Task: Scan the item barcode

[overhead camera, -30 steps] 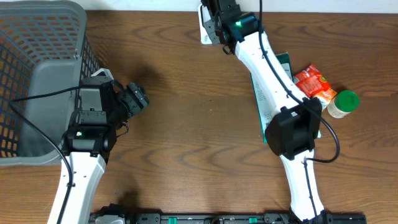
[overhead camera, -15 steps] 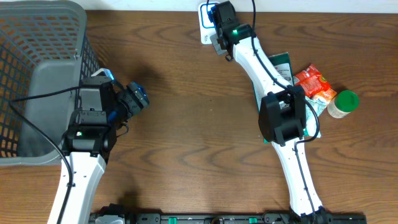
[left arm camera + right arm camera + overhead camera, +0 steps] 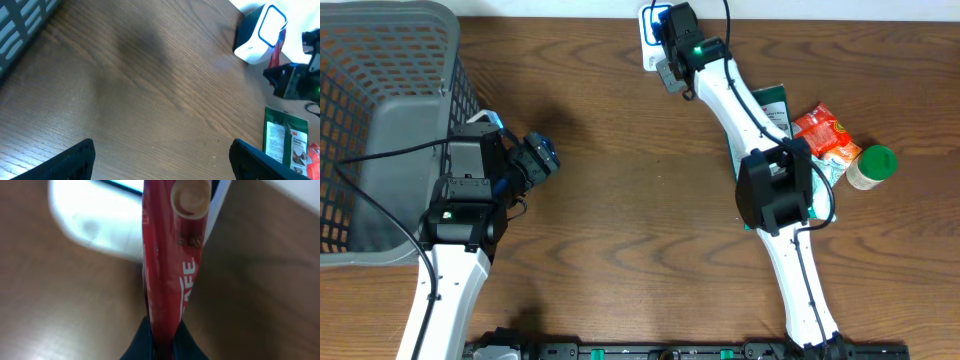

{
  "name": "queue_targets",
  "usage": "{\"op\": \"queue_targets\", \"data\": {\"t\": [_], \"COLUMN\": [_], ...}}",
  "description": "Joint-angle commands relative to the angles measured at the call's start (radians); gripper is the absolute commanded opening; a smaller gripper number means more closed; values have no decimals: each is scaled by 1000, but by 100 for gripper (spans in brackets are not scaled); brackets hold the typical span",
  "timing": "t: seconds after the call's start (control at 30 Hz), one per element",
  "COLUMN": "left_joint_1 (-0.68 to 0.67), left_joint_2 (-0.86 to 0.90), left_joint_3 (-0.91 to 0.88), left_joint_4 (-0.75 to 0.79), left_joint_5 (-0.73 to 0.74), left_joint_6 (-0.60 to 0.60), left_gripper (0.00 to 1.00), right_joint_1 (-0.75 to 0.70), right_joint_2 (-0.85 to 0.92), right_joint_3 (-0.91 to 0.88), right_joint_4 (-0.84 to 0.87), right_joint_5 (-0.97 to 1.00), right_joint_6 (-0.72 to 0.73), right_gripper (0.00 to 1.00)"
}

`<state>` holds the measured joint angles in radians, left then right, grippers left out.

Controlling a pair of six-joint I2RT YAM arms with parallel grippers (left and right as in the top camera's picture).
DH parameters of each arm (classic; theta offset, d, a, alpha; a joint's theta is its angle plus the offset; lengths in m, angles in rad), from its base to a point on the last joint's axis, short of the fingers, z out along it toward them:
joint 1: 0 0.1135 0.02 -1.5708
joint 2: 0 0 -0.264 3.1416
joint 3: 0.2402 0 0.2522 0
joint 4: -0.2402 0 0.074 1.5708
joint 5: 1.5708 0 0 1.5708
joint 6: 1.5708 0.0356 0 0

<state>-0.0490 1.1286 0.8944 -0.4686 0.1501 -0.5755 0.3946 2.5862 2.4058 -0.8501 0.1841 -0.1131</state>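
Sachet (image 3: pixel 170 280), red, thin stick type w/ "CAFE" lettering, pinched at its lower end in R tool (image 3: pixel 162 349), jaws closed tight on it. It shows its printed face to R wrist cam, its upper end in front of white scanner (image 3: pixel 95 225). Touching or just short of it: can't tell, close-up too blurred. Overhead: R tool (image 3: pixel 667 45) sits at far edge of bench (image 3: pixel 620 200), right at scanner (image 3: pixel 648 40) (white body, blue ring), w/ R arm stretched diagonally from near edge. Sachet is just a thin dark edge over the scanner in that view. L wrist cam catches a red sliver of it (image 3: pixel 276 47) just beside scanner (image 3: pixel 257 32). L tool (image 3: pixel 535 160) is wide open, holds nothing, hangs over bare wood on L side, well apart from scanner; its two fingers (image 3: pixel 75 160) frame the bottom of its own cam view. Grey mesh basket (image 3: pixel 420 35) fills far-L corner, L arm just beside its wall. Green packet (image 3: pixel 775 100) lies flat under R forearm, partly covered by arm and elbow. Just R of it is a red-orange pouch (image 3: pixel 825 135), against the packet's edge. Beside that is a small jar w/ green lid (image 3: pixel 873 165); upright or tipped, can't tell.
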Motion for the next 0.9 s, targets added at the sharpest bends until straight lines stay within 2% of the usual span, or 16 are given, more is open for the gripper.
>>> {"op": "queue_targets", "data": {"t": [0.0, 0.07, 0.1, 0.23, 0.5, 0.7, 0.87], "left_joint_1": [0, 0, 0, 0, 0, 0, 0], "left_joint_2": [1, 2, 1, 2, 1, 2, 2], "left_joint_3": [9, 9, 9, 9, 9, 9, 9], "left_joint_4": [-2, -2, -2, -2, -2, -2, -2], "left_joint_5": [-17, -17, -17, -17, -17, -17, -17], "left_joint_6": [6, 7, 7, 6, 7, 7, 7], "left_gripper": [86, 86, 86, 86, 86, 86, 86], "right_joint_1": [3, 3, -2, -51, -230, -325, -369], "right_joint_2": [-192, -256, -327, -479, -510, -510, -510], "right_joint_3": [37, 37, 37, 37, -10, -240, -529], "right_joint_4": [-82, -164, -267, -504, -769, -702, -476], "right_joint_5": [-87, -88, -85, -83, -79, 21, 101], "right_joint_6": [35, 64, 121, 185, 199, 240, 227], "right_gripper": [1, 1, 1, 1, 1, 1, 1]}}
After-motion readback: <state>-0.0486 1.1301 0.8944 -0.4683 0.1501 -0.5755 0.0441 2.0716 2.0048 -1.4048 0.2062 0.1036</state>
